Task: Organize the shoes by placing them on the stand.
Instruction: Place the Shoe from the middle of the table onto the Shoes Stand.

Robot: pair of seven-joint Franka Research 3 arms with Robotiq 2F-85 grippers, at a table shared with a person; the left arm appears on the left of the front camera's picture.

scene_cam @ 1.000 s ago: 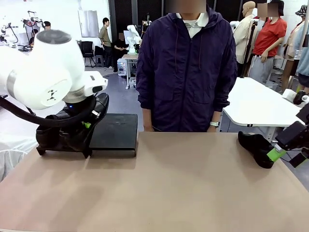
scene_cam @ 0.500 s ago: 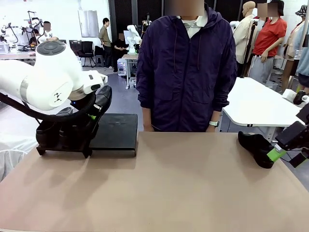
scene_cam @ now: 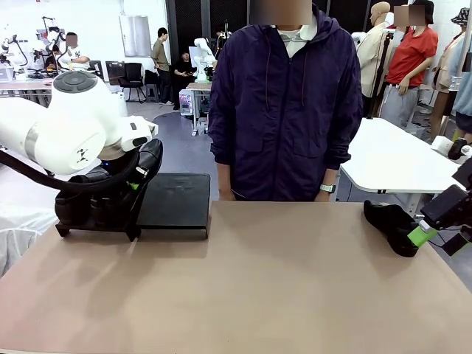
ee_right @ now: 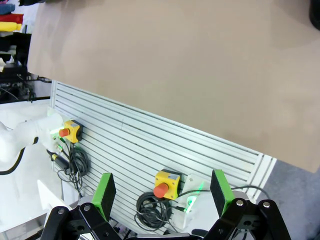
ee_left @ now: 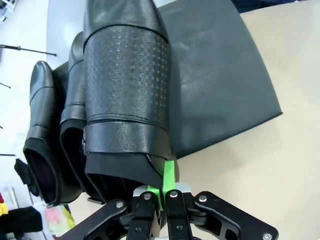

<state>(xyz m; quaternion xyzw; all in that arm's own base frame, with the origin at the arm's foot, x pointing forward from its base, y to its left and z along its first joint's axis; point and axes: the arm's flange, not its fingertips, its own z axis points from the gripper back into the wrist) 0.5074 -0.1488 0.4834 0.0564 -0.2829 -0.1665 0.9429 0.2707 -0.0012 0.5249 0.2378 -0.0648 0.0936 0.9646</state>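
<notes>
At the table (scene_cam: 295,287)'s far-left corner sits the stand (ee_left: 220,85), where the left gripper (ee_left: 165,172) pinches a shoe (ee_left: 125,75) by its heel rim, apparently for placement; the right gripper (ee_right: 164,190) stands spread wide.

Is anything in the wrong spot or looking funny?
A lone shoe lies near the table's right edge, far from the stand. The left claw holds a tilted shoe over the stand, not set down flat.
</notes>
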